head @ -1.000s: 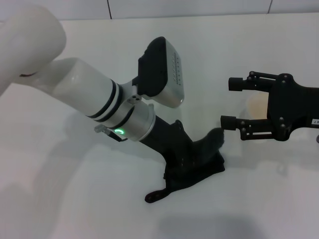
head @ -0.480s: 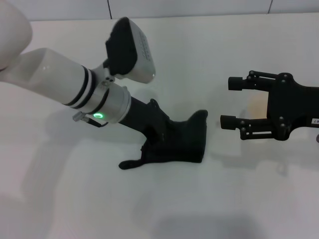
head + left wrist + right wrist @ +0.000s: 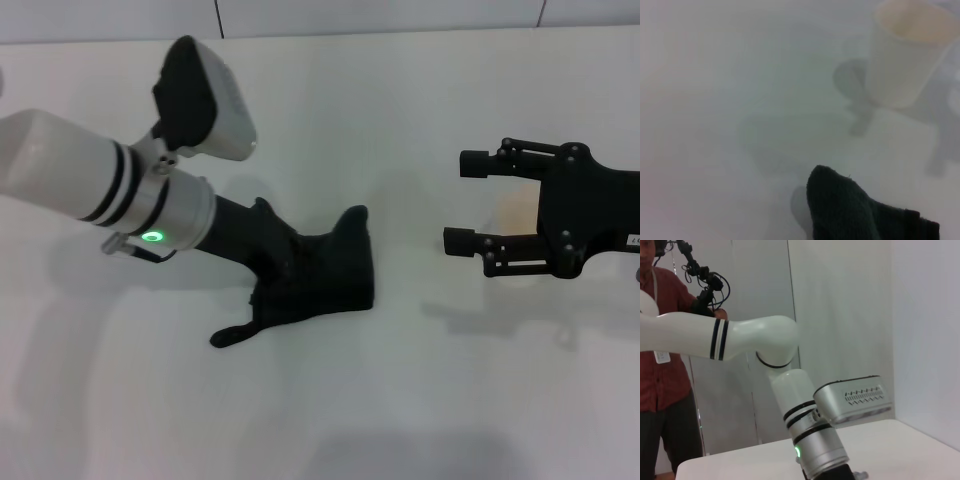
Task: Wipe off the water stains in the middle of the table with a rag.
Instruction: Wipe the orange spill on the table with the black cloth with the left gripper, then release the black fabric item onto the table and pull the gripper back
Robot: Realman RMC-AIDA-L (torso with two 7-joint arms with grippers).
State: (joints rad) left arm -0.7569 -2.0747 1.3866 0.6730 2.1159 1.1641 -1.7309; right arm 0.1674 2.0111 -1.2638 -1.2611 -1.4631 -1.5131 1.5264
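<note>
The black rag (image 3: 345, 270) lies bunched on the white table (image 3: 430, 400), left of centre, with a thin tail (image 3: 228, 336) trailing towards me. My left gripper (image 3: 292, 272) reaches in from the left, shut on the rag and pressing it onto the table. The rag's tip shows in the left wrist view (image 3: 845, 210). No orange-brown water stains show on the bare table in any view. My right gripper (image 3: 462, 203) is open at the right and holds nothing.
A pale cup (image 3: 516, 212) stands on the table below the right gripper; it also shows in the left wrist view (image 3: 907, 50). Grey seam lines (image 3: 217, 18) run along the far edge. A person (image 3: 662, 365) stands behind the table in the right wrist view.
My left arm has swept the rag leftwards and a little away from me across the table. The right gripper has not moved.
</note>
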